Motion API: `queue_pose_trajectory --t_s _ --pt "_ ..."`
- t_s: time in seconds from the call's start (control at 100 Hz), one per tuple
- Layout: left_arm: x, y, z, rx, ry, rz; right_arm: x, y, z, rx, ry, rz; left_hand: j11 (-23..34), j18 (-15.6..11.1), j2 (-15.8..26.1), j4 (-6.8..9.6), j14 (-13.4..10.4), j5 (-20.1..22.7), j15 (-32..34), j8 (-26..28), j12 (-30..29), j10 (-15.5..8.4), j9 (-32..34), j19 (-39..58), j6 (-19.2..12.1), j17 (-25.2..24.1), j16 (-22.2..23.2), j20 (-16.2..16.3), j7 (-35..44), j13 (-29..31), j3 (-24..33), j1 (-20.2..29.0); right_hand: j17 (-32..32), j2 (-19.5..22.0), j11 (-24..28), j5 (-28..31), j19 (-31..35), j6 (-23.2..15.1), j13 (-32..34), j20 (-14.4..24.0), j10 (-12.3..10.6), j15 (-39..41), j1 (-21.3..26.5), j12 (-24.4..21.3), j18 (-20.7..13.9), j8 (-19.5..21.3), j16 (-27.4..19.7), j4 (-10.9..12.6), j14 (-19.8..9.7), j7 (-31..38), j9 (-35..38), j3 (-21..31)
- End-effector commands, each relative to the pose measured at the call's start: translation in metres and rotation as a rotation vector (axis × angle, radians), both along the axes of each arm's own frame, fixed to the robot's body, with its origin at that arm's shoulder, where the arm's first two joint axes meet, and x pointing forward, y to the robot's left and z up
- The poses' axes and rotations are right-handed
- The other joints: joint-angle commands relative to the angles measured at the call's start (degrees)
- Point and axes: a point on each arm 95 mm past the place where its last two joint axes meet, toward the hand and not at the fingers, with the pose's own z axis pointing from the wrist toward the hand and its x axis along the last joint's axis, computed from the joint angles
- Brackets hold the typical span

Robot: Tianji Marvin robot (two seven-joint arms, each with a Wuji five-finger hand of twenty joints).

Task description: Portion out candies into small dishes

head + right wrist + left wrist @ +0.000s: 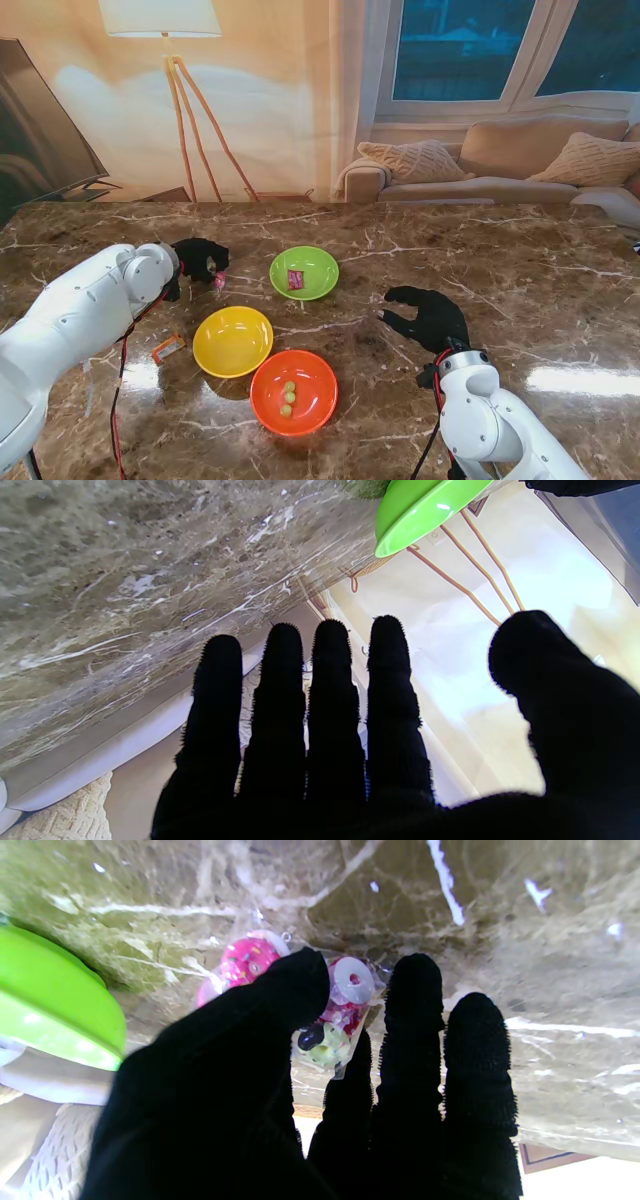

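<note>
Three dishes sit mid-table: a green dish [304,272] with a red wrapped candy [295,279], an empty yellow dish [233,341], and an orange dish [293,392] holding three yellowish candies [288,396]. My left hand [197,262] is just left of the green dish, thumb and fingers pinched on a clear packet of pink, white and yellow candies [334,1010], seen pink at its fingertips [218,281]. The green dish's rim [55,1005] shows beside it. My right hand [428,317] hovers right of the dishes, fingers [330,700] spread, holding nothing.
An orange-framed wrapped candy [168,347] lies on the marble table [520,270] left of the yellow dish. A sofa with cushions [500,165] and a floor lamp [180,90] stand beyond the far edge.
</note>
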Motion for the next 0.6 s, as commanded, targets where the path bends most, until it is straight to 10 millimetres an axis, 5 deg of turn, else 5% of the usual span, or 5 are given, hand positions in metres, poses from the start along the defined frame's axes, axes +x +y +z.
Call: queue_pose_trajectory --t_s 0.0,0.59 --pt "-0.031 0.009 -0.047 0.045 0.117 0.011 -0.003 0.000 -0.006 0.005 0.027 0.004 15.95 1.42 -1.58 1.85 0.37 1.76 1.67 1.64 11.72 -5.96 25.04 2.57 -1.47 0.37 1.55 -0.48 2.80 2.57 2.96 0.64 0.30 0.63 0.43 0.89 1.42 -1.59 1.36 1.18 0.12 0.41 -2.20 0.75 -0.86 0.80 1.05 0.55 0.50 0.71 0.48 1.23" --pt "-0.032 0.010 -0.020 -0.064 0.030 0.136 -0.004 0.000 -0.006 0.010 0.021 0.004 14.69 1.47 -0.03 1.21 1.48 2.28 1.76 3.82 15.22 -6.69 24.86 1.65 -1.28 -1.03 3.01 0.21 2.97 2.48 3.46 1.93 0.28 0.80 0.38 0.53 1.51 -1.64 1.30 0.84 0.14 0.41 -2.38 0.76 -1.03 0.70 1.03 0.57 0.54 0.50 0.44 1.13"
